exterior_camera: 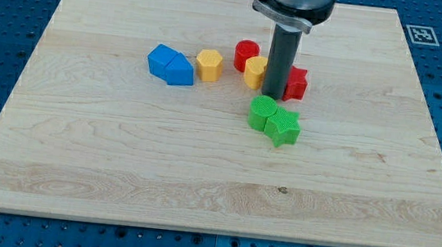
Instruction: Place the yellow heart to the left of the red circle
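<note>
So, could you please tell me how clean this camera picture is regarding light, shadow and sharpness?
Camera view: even, soft light; only faint shadows beside the green blocks and my tip; no glare on the wooden board; blocks look sharp; the arm is cropped at the view's top.

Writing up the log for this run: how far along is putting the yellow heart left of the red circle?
Not done yet. The yellow heart sits just below and to the view's right of the red circle, touching it. In hand: my tip stands at the heart's right side, beside the red star. Left: push the heart round to the circle's left.
</note>
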